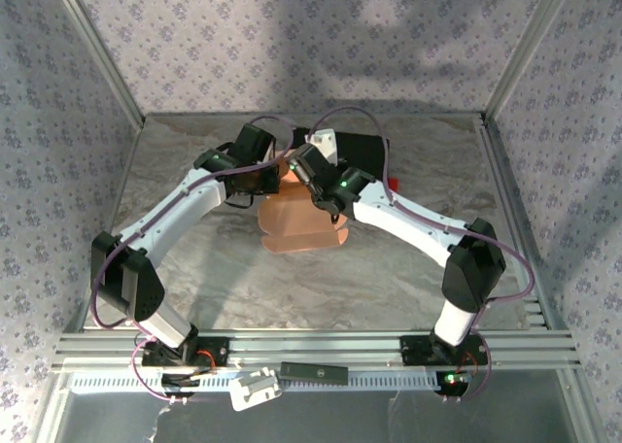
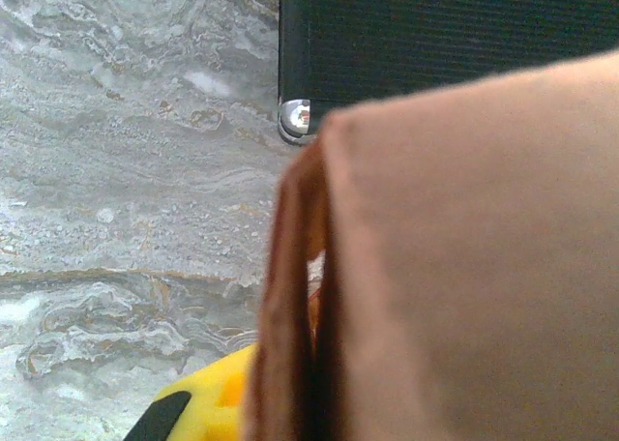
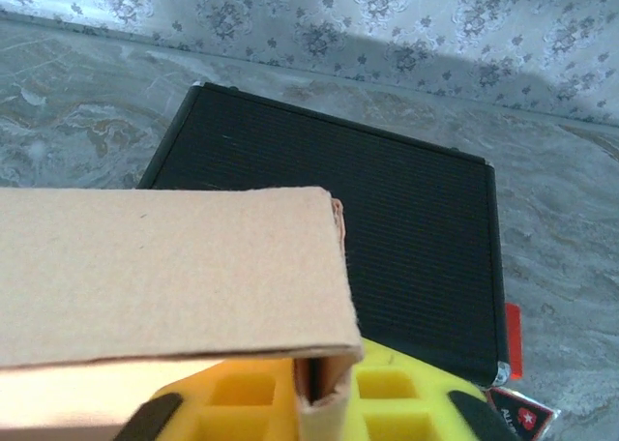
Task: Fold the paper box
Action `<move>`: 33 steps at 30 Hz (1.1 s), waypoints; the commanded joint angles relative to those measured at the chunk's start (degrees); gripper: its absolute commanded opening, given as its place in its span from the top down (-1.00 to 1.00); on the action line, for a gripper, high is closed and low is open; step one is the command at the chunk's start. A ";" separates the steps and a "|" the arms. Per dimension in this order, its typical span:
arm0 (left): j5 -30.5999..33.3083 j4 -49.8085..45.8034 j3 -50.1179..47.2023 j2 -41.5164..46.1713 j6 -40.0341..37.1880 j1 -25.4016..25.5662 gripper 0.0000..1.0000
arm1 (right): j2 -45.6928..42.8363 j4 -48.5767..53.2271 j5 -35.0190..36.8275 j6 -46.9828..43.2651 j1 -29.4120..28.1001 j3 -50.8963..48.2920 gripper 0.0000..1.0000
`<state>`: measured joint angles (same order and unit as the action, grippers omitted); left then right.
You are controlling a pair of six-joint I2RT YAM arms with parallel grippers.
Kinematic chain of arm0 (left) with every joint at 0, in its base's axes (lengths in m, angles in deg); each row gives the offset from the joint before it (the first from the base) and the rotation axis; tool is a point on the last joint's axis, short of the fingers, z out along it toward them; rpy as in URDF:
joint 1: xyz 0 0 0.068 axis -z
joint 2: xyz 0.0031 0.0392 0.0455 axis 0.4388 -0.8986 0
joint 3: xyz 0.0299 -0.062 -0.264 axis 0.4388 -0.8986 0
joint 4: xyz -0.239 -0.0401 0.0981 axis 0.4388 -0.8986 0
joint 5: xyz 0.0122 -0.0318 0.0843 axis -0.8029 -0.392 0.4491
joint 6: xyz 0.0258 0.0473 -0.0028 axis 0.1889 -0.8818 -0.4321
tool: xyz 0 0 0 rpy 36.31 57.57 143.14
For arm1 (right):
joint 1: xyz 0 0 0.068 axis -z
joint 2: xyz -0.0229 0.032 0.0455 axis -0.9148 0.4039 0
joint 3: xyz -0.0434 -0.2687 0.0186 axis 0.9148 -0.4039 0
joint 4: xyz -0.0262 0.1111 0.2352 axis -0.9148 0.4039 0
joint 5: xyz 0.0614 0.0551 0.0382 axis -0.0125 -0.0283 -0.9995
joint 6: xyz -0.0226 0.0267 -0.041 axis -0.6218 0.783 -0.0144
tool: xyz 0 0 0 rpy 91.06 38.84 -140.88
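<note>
Black ribbed hard case (image 3: 387,238) with metal corners sits toward the back of the grey marbled surface (image 1: 224,278), small red tag (image 3: 514,339) right beside it. Floral wallpaper walls (image 1: 292,35) all round.

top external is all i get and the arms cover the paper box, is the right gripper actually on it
Observer: It seems so. In the right wrist view a cardboard wall of the paper box stands between the yellow fingers of the right gripper.
Operator: and the left gripper
Observer: The left wrist view has one yellow finger of the left gripper beside a doubled cardboard edge. I can't tell whether it is clamped.
Operator: is the black case open
Observer: No. The black case lies flat and closed just beyond the box.
</note>
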<state>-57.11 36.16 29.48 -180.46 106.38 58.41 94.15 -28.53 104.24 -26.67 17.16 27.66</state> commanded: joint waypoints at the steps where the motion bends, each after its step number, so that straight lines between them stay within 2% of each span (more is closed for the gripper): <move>1: -0.57 -2.76 2.43 -0.36 0.50 0.28 1.00 | -3.82 -2.23 -3.72 -2.33 1.07 -3.71 0.52; 4: -0.45 -2.44 2.20 -0.46 1.43 0.25 1.00 | -6.89 -4.89 -7.04 -2.40 1.01 -7.28 0.32; 7: -0.36 -2.35 2.10 -0.76 2.03 0.29 1.00 | -9.25 -6.64 -8.14 -1.30 1.09 -10.44 0.22; 19: 2.65 -4.02 2.45 -1.55 4.67 0.30 1.00 | -18.13 -8.64 -14.09 1.25 1.21 -12.95 0.04; 23: 3.24 -3.73 2.23 -1.63 4.74 0.62 1.00 | -22.10 -8.46 -20.29 7.94 5.33 -13.57 0.01; 27: 4.23 -2.84 1.96 -1.34 4.61 1.04 1.00 | -21.44 -6.91 -28.97 17.59 11.43 -11.33 0.01; 33: 5.91 -0.77 0.31 -0.64 4.52 1.37 1.00 | -16.91 -2.17 -30.99 24.84 11.77 -5.54 0.05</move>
<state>-53.13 33.91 29.56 -181.97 110.43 59.48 76.01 -33.78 76.55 -7.87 29.67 19.75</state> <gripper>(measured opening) 0.079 0.481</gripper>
